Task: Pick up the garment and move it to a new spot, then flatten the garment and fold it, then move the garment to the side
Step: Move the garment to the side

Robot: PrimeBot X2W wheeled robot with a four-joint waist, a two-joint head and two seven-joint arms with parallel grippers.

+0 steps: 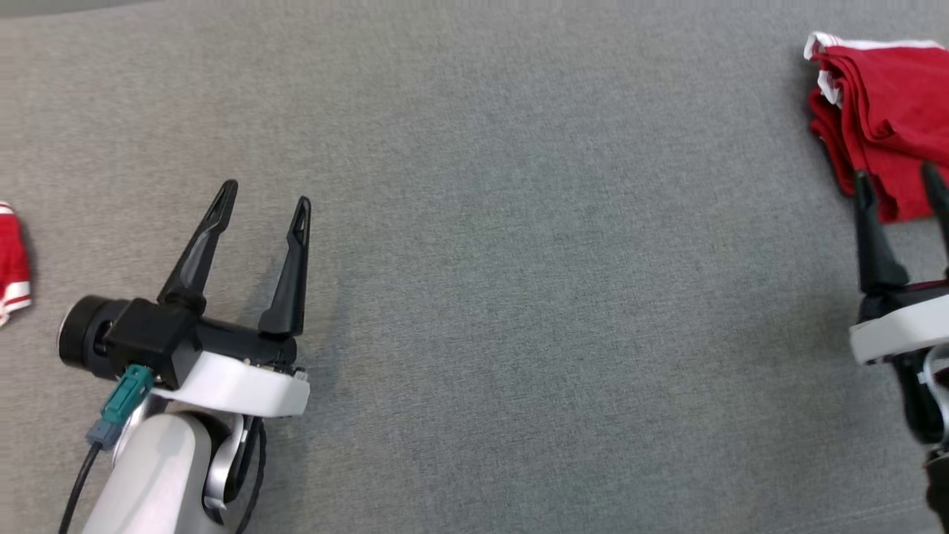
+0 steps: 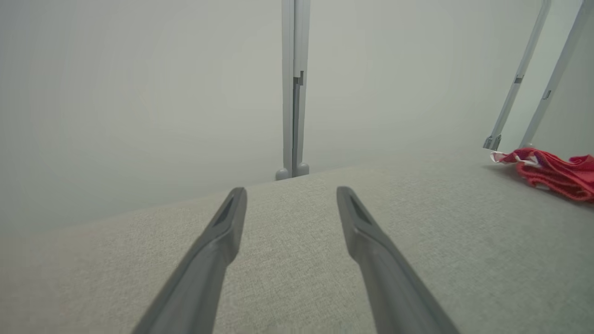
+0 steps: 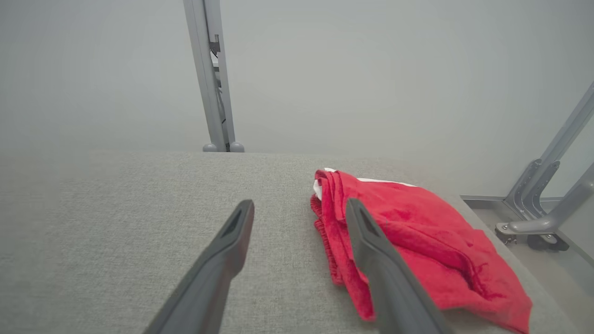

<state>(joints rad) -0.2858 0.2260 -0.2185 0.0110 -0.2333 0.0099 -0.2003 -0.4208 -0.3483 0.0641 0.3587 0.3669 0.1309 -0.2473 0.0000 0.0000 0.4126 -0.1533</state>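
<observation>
A folded red garment (image 1: 886, 119) with white trim lies at the far right of the grey table, also seen in the right wrist view (image 3: 408, 241) and far off in the left wrist view (image 2: 554, 172). My right gripper (image 1: 898, 182) is open just in front of the garment's near edge, with nothing between its fingers; one fingertip (image 3: 359, 218) overlaps the cloth in its own view. My left gripper (image 1: 267, 194) stands open over bare table at the lower left, holding nothing; its own view shows it as well (image 2: 291, 195).
Another red and white piece of cloth (image 1: 11, 259) lies at the table's left edge. Grey metal posts (image 2: 293, 88) and frame legs (image 3: 547, 195) stand beyond the table's far edge. The grey cloth table (image 1: 519, 259) stretches wide between the two grippers.
</observation>
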